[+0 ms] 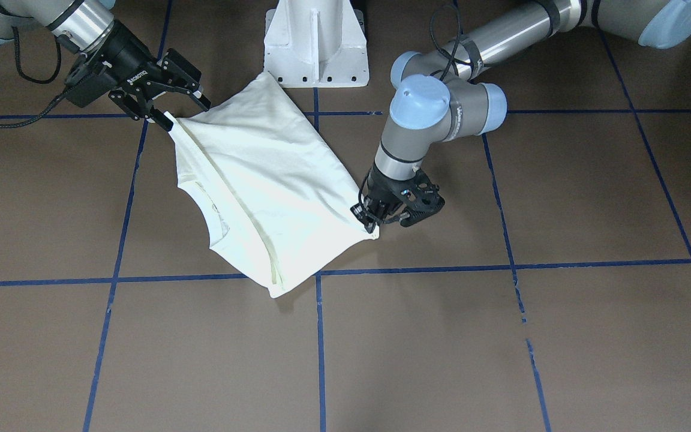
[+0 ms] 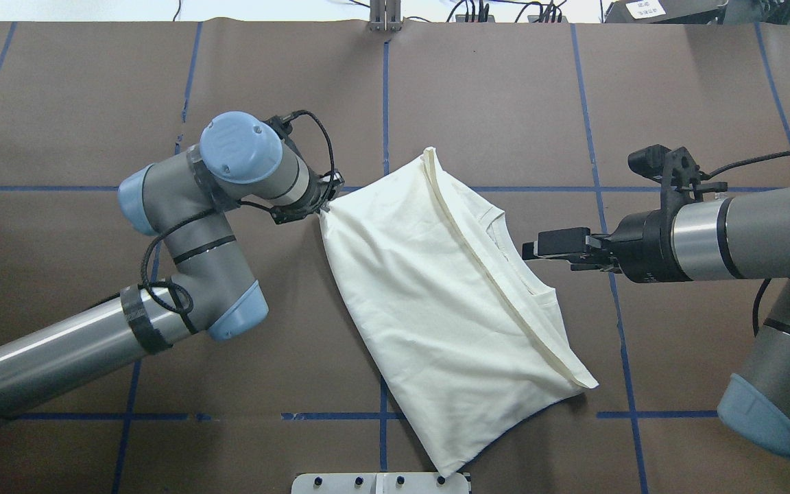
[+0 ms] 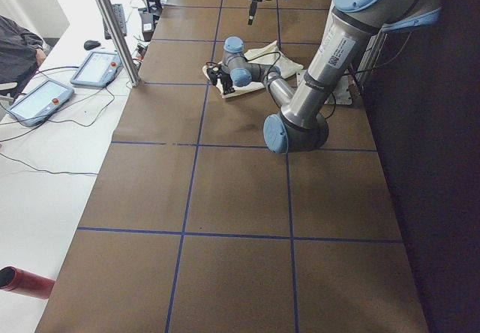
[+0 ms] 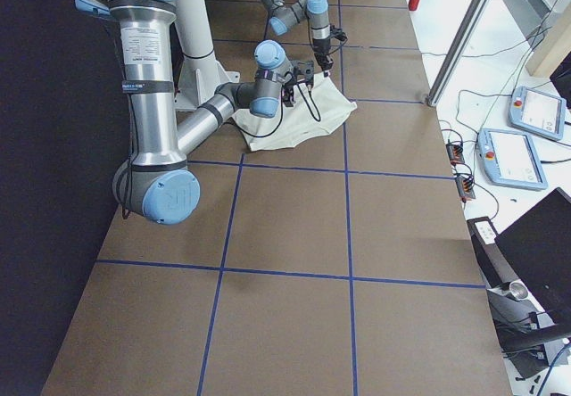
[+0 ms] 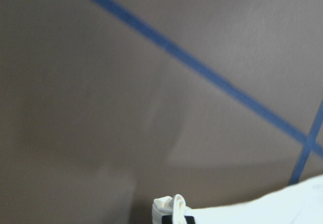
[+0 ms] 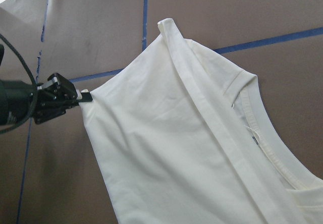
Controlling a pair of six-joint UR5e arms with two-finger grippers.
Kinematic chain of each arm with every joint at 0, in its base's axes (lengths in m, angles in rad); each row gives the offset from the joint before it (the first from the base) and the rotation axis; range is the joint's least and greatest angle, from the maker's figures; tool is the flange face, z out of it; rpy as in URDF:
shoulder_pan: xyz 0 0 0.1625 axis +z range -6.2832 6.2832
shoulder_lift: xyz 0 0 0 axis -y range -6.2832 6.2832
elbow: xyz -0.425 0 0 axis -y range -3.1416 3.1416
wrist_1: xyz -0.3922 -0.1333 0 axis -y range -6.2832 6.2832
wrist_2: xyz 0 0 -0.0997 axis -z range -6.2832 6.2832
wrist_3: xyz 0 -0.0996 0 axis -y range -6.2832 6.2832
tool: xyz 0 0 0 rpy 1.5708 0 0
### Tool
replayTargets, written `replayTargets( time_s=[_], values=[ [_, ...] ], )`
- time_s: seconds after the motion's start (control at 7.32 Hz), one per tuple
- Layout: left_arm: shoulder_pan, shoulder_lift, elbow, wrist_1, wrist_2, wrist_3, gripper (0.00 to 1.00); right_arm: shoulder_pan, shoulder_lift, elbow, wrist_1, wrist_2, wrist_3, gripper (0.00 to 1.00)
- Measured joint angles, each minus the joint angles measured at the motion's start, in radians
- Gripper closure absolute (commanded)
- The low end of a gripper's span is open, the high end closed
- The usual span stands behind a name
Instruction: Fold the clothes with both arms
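Found the T-shirt lying folded near the middle of the bench, plain side up, neckline towards the right hand. Saw the left hand pinched on the cloth's corner at the robot's left; saw the right hand spread wide, holding nothing, near the neckline side. Judged the step as dragging the shirt round by the left hand's corner alone. Could not make out any print or sleeves; judged the right hand to be well above the cloth. Got only a tuft of cloth from the left wrist view
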Motion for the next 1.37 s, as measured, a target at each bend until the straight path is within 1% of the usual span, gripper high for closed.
replayTargets(
  time_s=[0.27,0.55,0.68,0.82,0.96,1.23,1.37],
  values=[
    [-0.081,-0.121,0.238,-0.146,0.001,0.102,1.0,0.002,0.001,-0.017,0.0,-0.006,0.0,0.0],
    [-0.114,-0.213,0.412,-0.282,0.039,0.176,1.0,0.004,0.005,-0.037,-0.001,-0.012,0.0,0.0],
    [-0.117,-0.241,0.472,-0.336,0.06,0.218,1.0,0.003,0.007,-0.045,-0.001,-0.015,0.0,0.0],
    [-0.118,-0.253,0.509,-0.37,0.076,0.246,0.01,0.001,0.009,-0.051,-0.001,-0.017,0.001,0.0],
    [-0.118,-0.258,0.527,-0.384,0.091,0.26,0.0,0.0,0.011,-0.056,-0.002,-0.017,0.001,0.0],
    [-0.128,-0.26,0.532,-0.378,0.102,0.297,0.0,-0.005,0.02,-0.074,-0.012,-0.023,0.0,0.0],
    [-0.151,-0.259,0.508,-0.322,0.089,0.321,0.0,-0.01,0.03,-0.081,-0.037,-0.033,0.0,0.0]
  ],
)
